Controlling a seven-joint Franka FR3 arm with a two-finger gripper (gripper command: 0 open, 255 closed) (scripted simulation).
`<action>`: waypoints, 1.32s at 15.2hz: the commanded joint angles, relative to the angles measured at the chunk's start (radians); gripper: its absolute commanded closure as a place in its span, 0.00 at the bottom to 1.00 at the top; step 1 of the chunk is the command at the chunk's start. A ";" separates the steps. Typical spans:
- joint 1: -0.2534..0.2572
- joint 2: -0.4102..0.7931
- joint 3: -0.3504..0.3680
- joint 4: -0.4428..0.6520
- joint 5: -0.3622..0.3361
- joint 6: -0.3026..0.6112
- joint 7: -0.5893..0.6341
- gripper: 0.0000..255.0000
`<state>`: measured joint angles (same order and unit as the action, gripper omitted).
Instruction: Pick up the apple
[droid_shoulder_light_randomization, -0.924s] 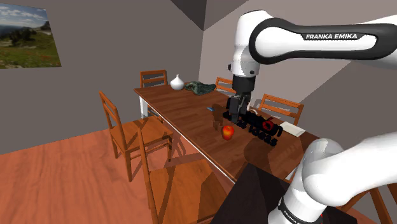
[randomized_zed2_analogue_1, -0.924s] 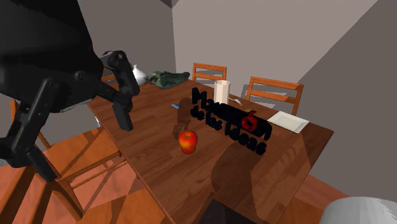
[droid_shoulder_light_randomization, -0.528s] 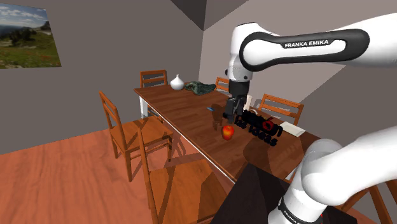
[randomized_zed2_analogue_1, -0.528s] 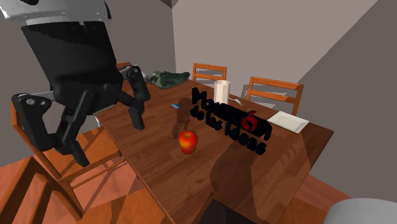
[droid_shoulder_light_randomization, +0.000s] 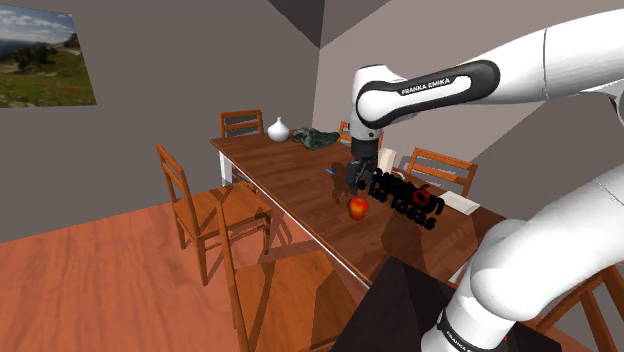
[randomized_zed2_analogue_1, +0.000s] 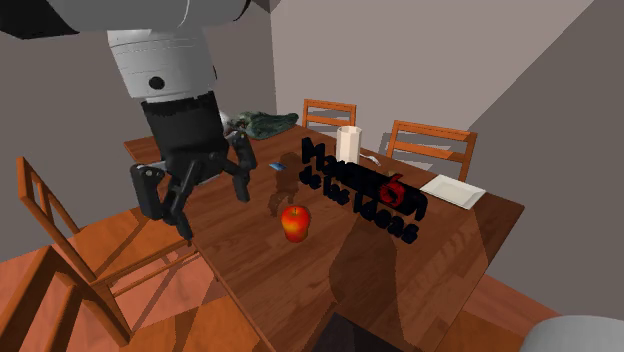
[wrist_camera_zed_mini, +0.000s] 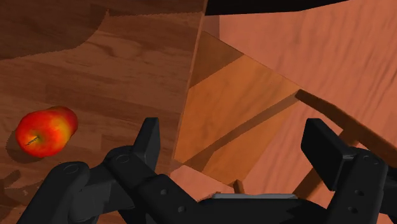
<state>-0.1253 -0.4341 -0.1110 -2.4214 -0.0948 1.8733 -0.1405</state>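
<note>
**Claw spread wide, empty, apple beside it**

Shoulder view: the apple (droid_shoulder_light_randomization: 358, 207) sits on the surface (droid_shoulder_light_randomization: 285, 172) near its long edge on that view's left, beside black lettering (droid_shoulder_light_randomization: 408, 200). The claw (droid_shoulder_light_randomization: 352, 188) hangs just above it.
Second exterior view: the claw gapes empty over that edge.
Wrist view: the apple lies outside one finger, untouched.

Wooden table (droid_shoulder_light_randomization: 283, 166). White vase (droid_shoulder_light_randomization: 279, 129), dark green cloth (droid_shoulder_light_randomization: 318, 138) at table's far end. Black lettering (randomized_zed2_analogue_1: 365, 190) standing mid-table; white cylinder (randomized_zed2_analogue_1: 348, 143) just behind. Chair (droid_shoulder_light_randomization: 190, 200) beside table. Landscape picture (droid_shoulder_light_randomization: 45, 55) on wall beyond table.
</note>
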 joint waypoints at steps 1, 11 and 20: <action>-0.017 0.064 -0.027 0.020 -0.011 0.043 -0.021 0.00; -0.082 0.409 -0.132 0.185 0.008 0.213 -0.122 0.00; -0.164 0.737 -0.178 0.426 0.095 0.282 -0.225 0.00</action>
<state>-0.2780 0.2651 -0.2858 -2.0263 -0.0116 2.1496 -0.3538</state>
